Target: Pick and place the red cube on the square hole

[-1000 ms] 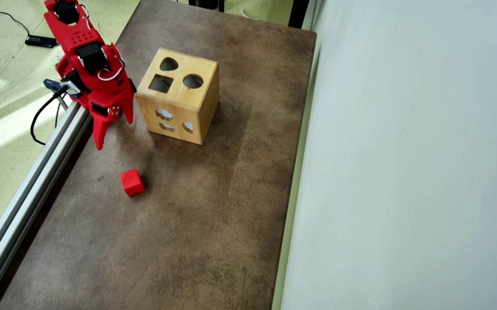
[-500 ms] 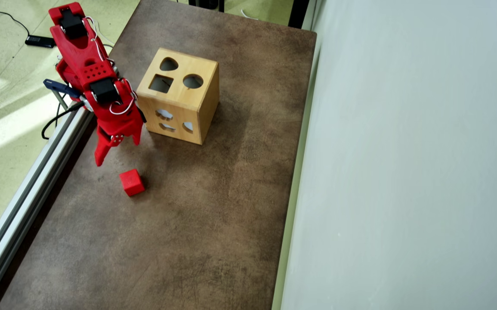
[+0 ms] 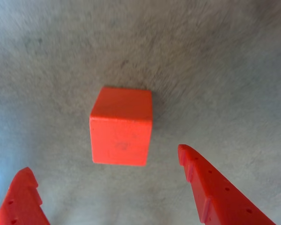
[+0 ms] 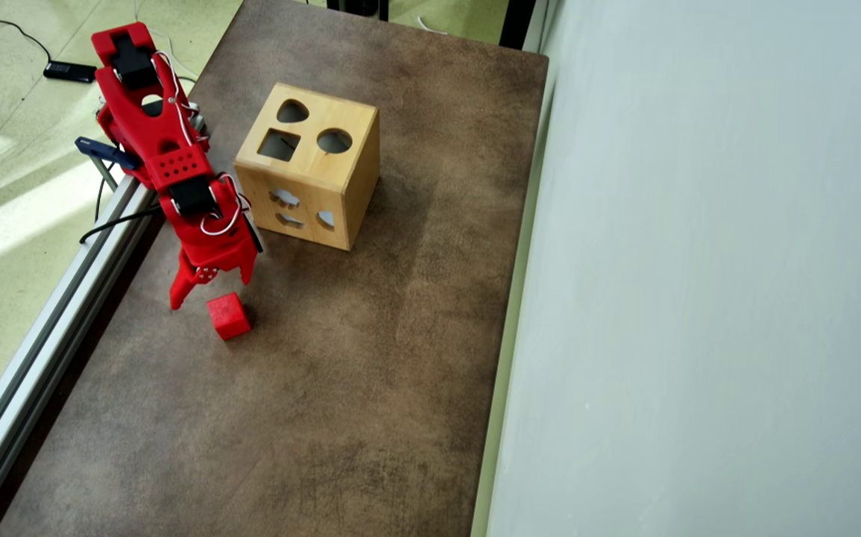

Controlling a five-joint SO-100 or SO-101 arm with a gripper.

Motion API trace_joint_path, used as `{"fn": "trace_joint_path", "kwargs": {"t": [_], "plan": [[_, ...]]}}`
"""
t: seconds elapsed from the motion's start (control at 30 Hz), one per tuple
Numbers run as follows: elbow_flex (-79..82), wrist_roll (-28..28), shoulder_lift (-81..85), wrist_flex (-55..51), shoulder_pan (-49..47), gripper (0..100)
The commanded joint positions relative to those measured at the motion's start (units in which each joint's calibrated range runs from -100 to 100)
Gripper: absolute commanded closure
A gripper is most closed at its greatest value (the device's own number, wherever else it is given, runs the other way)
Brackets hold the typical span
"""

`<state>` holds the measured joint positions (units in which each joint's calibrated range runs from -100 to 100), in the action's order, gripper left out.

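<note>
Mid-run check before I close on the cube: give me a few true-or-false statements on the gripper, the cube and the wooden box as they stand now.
1. The gripper is open, with the red cube not yet between its fingers. True.
2. The cube is already inside the wooden box. False: it sits on the brown table, apart from the box.
3. The box's top has a square hole. True.
4. The gripper is holding the cube. False: the wrist view shows a gap between both fingers and the cube.
</note>
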<state>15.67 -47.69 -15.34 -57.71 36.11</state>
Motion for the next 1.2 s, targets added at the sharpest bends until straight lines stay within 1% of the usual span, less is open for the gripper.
{"fn": "trace_joint_path", "kwargs": {"t": [0.0,0.37,0.57,0.77,1.17], "plan": [[-2.1,-0.2,-0.8,4.5,-0.2,56],[-2.2,-0.2,-8.7,5.4,-0.2,56],[-2.2,-0.2,-8.8,5.7,-0.2,56],[-2.2,-0.2,-8.8,9.7,-0.2,56],[-2.1,-0.1,-8.8,9.8,-0.3,56]]}}
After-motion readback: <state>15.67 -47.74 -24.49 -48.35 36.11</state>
